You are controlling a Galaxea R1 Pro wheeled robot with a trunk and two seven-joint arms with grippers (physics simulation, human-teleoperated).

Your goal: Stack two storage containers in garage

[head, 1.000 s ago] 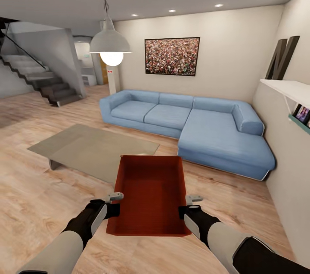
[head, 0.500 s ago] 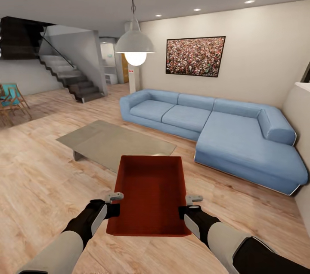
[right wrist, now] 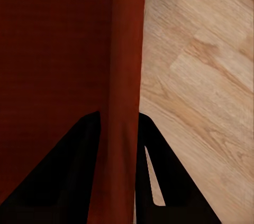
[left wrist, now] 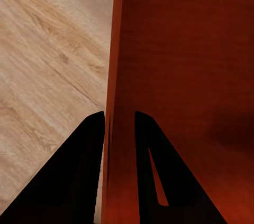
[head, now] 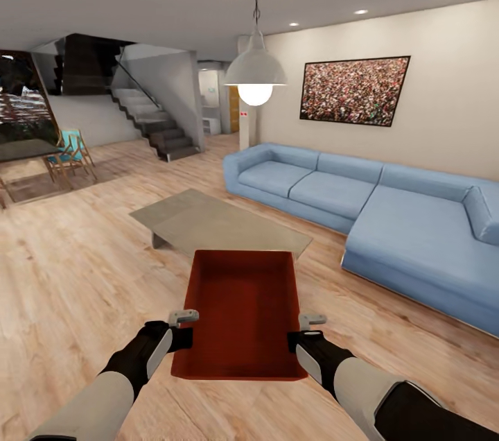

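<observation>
I hold one orange-red open-topped storage container [head: 242, 309] level in front of me, above the light wood-plank floor of the living room. My left gripper [head: 186, 320] is shut on its left wall [left wrist: 114, 76], one finger on each side of the wall. My right gripper [head: 310, 322] is shut on the right wall [right wrist: 127, 65] in the same way. The container is empty inside.
A low glass-topped table [head: 215, 219] stands just beyond the container. A blue sectional sofa [head: 388, 212] runs along the right. A pendant lamp [head: 256, 73] hangs ahead. Stairs [head: 156, 125] rise at the back left, with a dark table and chairs [head: 48, 157] at the far left.
The whole view has swung to the left: sofa, table and lamp have shifted right in the picture, and the dining chairs came into sight. The container and both grippers kept their place.
</observation>
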